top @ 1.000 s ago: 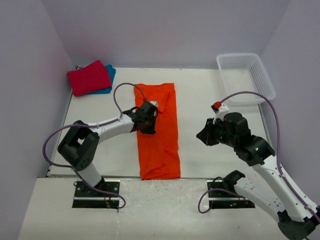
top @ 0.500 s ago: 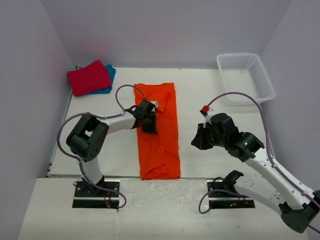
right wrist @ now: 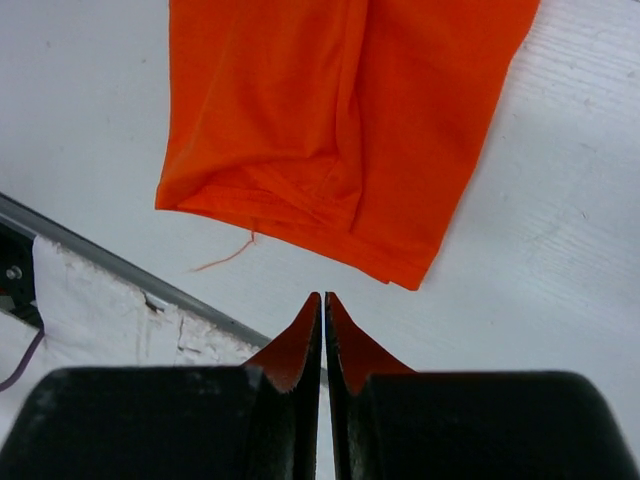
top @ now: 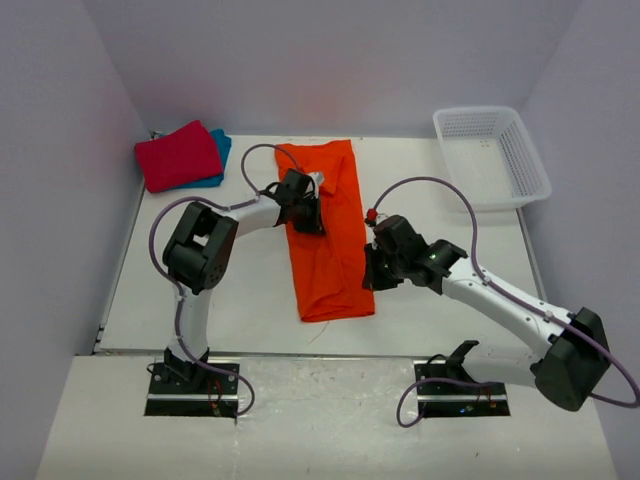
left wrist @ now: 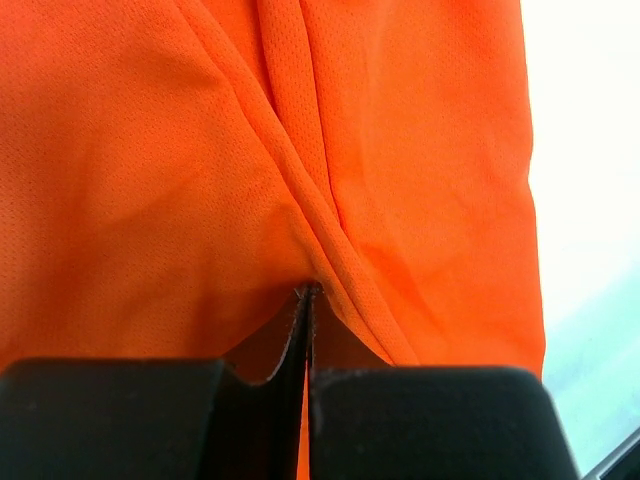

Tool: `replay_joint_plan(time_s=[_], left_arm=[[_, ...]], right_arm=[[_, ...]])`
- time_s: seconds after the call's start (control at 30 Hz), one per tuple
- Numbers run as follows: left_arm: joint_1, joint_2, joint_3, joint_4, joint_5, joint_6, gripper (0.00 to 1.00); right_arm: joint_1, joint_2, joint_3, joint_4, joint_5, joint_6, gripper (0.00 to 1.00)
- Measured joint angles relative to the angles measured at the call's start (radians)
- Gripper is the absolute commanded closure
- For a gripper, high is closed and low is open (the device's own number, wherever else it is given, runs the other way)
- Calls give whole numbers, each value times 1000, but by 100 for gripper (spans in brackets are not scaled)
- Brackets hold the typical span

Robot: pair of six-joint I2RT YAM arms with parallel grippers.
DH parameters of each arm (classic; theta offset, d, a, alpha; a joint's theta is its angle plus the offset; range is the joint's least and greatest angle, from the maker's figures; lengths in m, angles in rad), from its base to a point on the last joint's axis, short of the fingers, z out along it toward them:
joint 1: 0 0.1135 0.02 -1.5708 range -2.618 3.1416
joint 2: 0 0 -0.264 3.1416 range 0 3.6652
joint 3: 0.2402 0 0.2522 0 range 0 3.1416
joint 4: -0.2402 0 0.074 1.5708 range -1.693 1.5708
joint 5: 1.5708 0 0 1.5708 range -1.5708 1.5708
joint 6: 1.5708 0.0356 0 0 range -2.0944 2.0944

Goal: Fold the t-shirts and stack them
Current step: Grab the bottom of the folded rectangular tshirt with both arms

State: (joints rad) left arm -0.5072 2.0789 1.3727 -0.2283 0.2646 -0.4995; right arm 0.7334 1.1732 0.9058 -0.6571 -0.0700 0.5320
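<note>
The orange t-shirt (top: 335, 260) lies as a long folded strip down the middle of the table, slightly slanted. My left gripper (top: 311, 222) rests on its upper left part, shut on a pinched crease of the orange cloth (left wrist: 150, 150), with the tips (left wrist: 308, 292) meeting at the fold. To the right of the strip's lower end my right gripper (top: 369, 278) is shut with nothing in it. In the right wrist view the tips (right wrist: 322, 297) stop short of the shirt's hem (right wrist: 330, 110). The crimson t-shirt (top: 180, 155) lies folded on the teal t-shirt (top: 219, 150) at the far left corner.
A white lattice basket (top: 490, 155) stands at the far right. The table's front edge (right wrist: 100, 260) runs close below the orange hem, and a loose thread (right wrist: 225, 258) trails from that hem. Purple walls close in the sides and back.
My left gripper has dragged the orange shirt away from the front edge, toward the back. The right arm has swung left and reached the shirt's lower right side.
</note>
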Motion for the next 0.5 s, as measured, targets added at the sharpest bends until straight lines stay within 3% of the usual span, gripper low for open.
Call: replay_joint_plan(time_s=[0.1, 0.5], left_arm=[[10, 27, 40, -8, 11, 16, 100], [58, 81, 151, -89, 19, 71, 100]], right_arm=[[6, 85, 9, 43, -1, 0, 89], [6, 311, 73, 152, -31, -5, 76]])
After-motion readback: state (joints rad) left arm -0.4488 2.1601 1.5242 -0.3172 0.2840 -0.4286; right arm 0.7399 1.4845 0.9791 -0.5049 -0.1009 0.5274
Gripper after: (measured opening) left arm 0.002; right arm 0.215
